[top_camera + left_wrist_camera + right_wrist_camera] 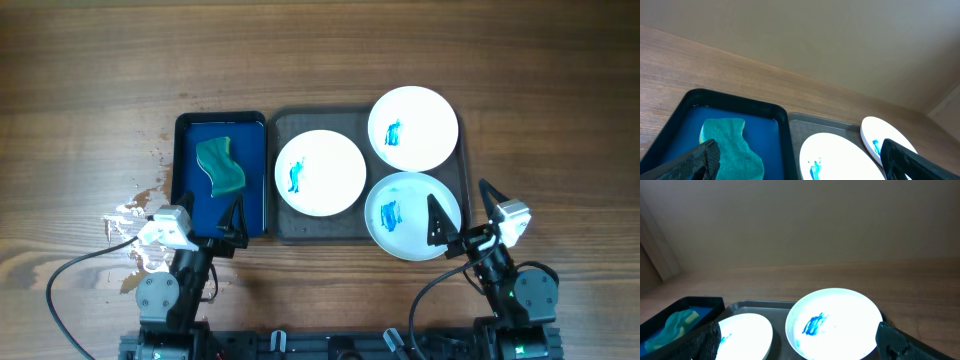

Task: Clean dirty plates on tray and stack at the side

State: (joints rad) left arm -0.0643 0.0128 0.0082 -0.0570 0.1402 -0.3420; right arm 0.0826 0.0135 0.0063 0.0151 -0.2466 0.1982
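Three white plates with blue smears lie on the dark grey tray (285, 125): one at the left (320, 172), one at the far right (413, 128), one at the near right (413, 215). My left gripper (212, 216) is open and empty, hovering over the near end of the small blue tray. In the left wrist view (805, 167) it frames the left plate (835, 155) and the far right plate (885, 135). My right gripper (462, 208) is open and empty above the near right plate's right edge; in the right wrist view (807, 342) it frames the far right plate (835, 322).
A deep-blue tray (255, 130) with a teal sponge (220, 165) lies just left of the grey tray. A wet shiny patch (130, 225) marks the wood to its left. The sponge (730, 140) shows in the left wrist view.
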